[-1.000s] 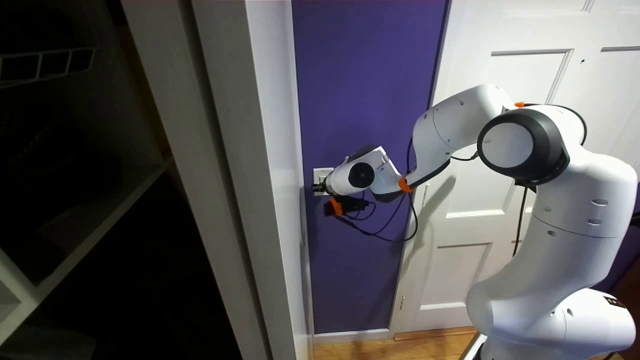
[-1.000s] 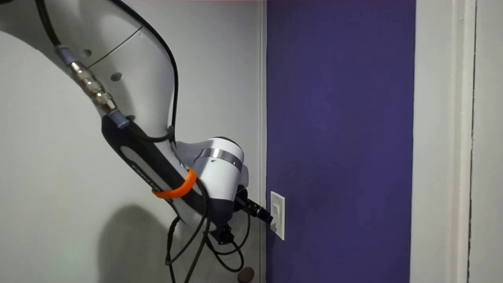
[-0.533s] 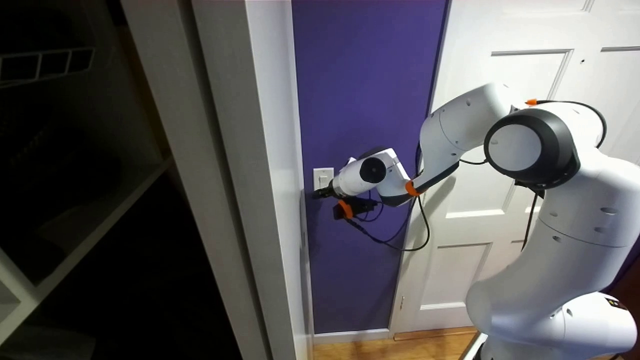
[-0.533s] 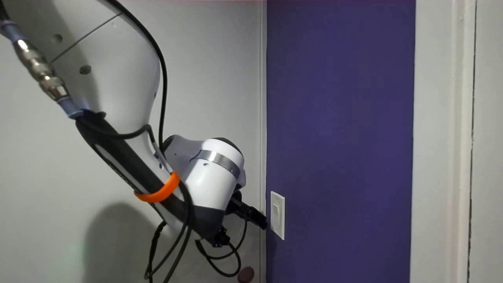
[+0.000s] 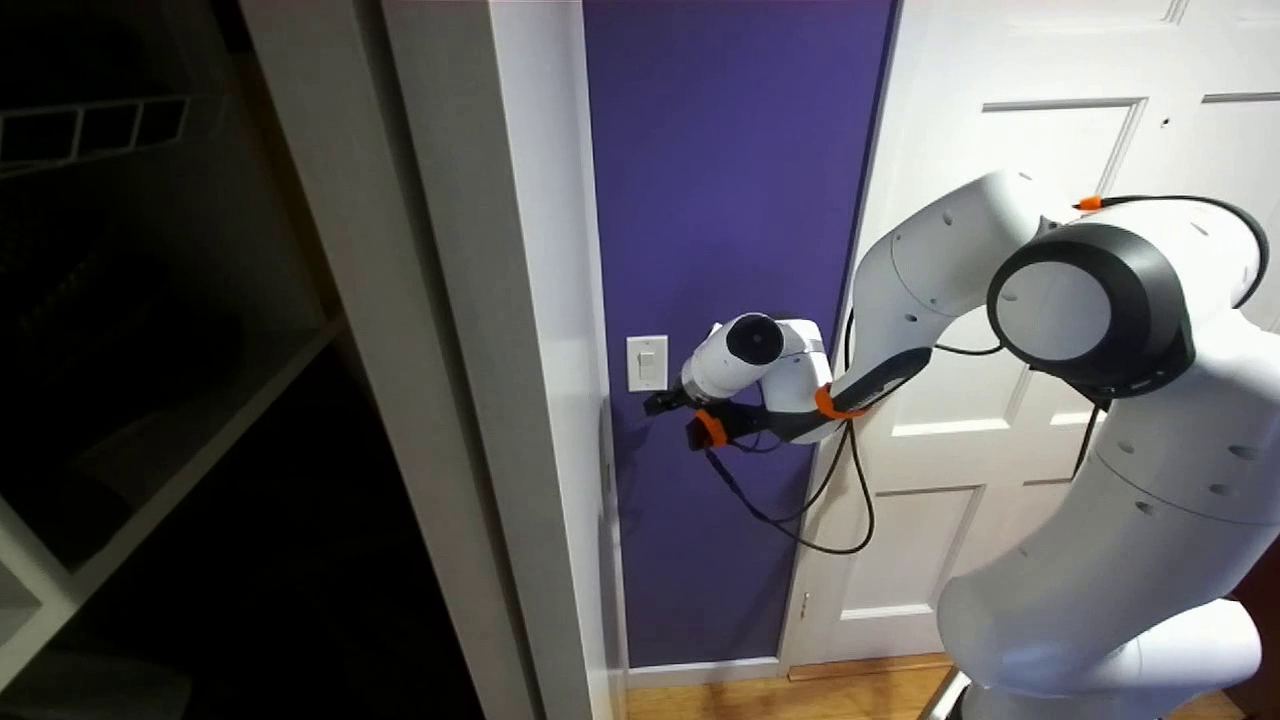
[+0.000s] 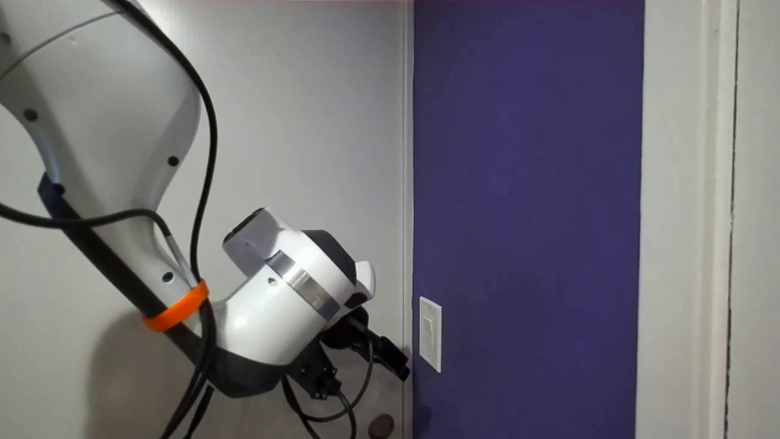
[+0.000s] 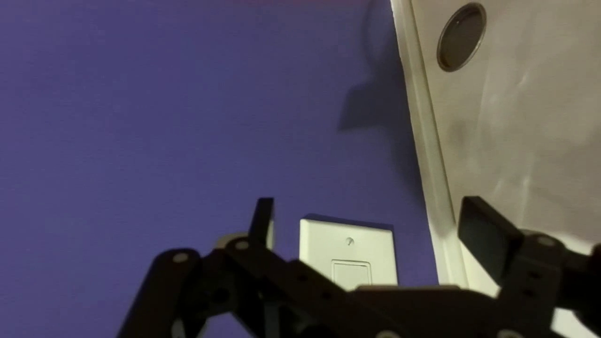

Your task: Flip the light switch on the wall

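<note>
In wrist view, trim (image 7: 426,141) ran right of switch (image 7: 348,251), wall (image 7: 188,117) open left | I had pincer (image 7: 367,210) wide, hiding switch's bottom

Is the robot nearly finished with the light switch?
Maybe done: the gripper has drawn back from the light switch, though I can't tell whether it's flipped. In hand: open jaws hang near the purple wall, apart from the switch. Left: a push, if it hasn't flipped; otherwise, probably just moving clear.
</note>
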You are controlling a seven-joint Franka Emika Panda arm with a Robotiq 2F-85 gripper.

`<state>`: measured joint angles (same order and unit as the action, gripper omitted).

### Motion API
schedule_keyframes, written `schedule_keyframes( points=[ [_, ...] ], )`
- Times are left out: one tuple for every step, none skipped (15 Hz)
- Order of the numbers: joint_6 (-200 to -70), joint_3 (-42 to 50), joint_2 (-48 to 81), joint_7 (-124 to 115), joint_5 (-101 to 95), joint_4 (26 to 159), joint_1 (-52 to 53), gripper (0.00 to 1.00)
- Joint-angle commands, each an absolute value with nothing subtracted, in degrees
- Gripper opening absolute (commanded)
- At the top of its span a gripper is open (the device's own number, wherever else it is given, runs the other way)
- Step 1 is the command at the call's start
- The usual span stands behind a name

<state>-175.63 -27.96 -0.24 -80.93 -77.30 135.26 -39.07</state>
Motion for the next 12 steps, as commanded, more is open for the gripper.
schedule_keyframes(
  points=[
    [-170.80,-14.20,-5.76,-68.90,-62.98,140.69,-23.72,1.00],
    [-169.12,-11.08,-6.78,-65.43,-59.20,141.28,-20.00,1.00],
    [-167.33,-16.35,-7.83,-62.10,-55.27,141.69,-24.60,1.00],
    [-165.43,-14.79,-8.97,-58.95,-51.64,141.90,-22.22,1.00],
    [-163.63,-14.70,-10.12,-56.06,-48.44,141.94,-21.56,1.00],
    [-161.96,-14.46,-11.13,-53.40,-45.62,141.80,-20.82,1.00],
    [-160.12,-14.22,-12.16,-50.87,-43.12,141.44,-20.16,1.00],
    [-158.17,-14.11,-13.35,-49.00,-41.27,141.19,-19.65,1.00],
    [-155.67,-14.10,-14.72,-47.30,-39.67,140.96,-19.18,1.00],
    [-152.38,-14.58,-16.25,-47.17,-39.50,140.55,-19.15,1.00],
    [-150.15,-14.71,-17.60,-46.34,-38.96,140.38,-18.86,1.00],
    [-148.30,-14.80,-18.83,-45.95,-38.70,140.23,-18.55,1.00]
  ],
)
